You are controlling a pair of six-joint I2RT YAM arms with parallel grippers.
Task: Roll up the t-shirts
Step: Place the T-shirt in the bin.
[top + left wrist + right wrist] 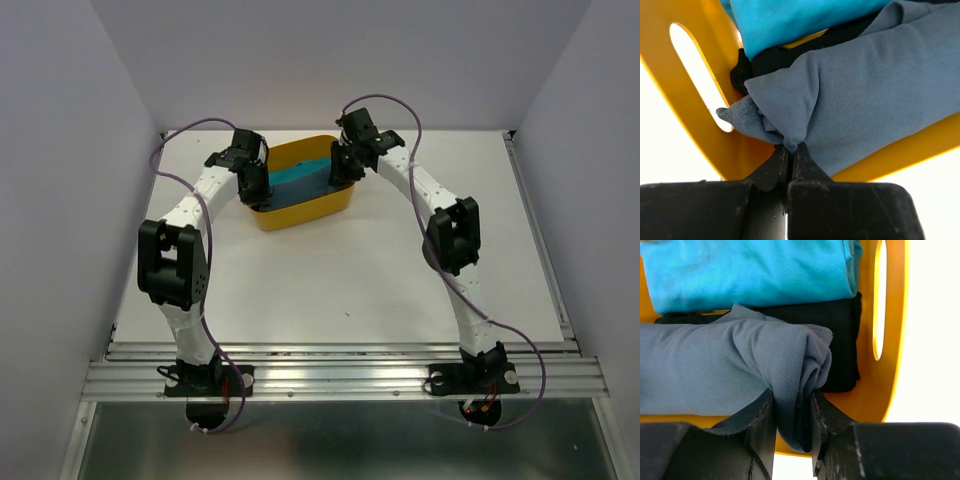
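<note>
yellow plastic draws the eye first, though the white table (350,290) is the biggest thing here, bare across its near half. the yellow basket (300,215) sits at the far middle, long side running left to right, and both arms reach out to it, one at each end.

inside lie three t-shirts, all with their length along the basket's. the turquoise tee (750,275) is farthest from the wrist cameras, the black tee (840,340) sits next to it, and the slate-blue tee (715,365), a loose roll, lies on the side closest to the fingers. whether it rests on the basket floor or hangs a little clear, i can't tell.

the left gripper (791,150) has its jaws nearly together, pinching a small tuck of fabric at the roll's left end, beside the handle slot. the right gripper (792,410) is parted wider and clamps the thicker bunched right end.

so the roll spans straight between the two hands, the left a little nearer than the right. to my eye, any lift needs both ends rising evenly, or the roll sags and loosens.
</note>
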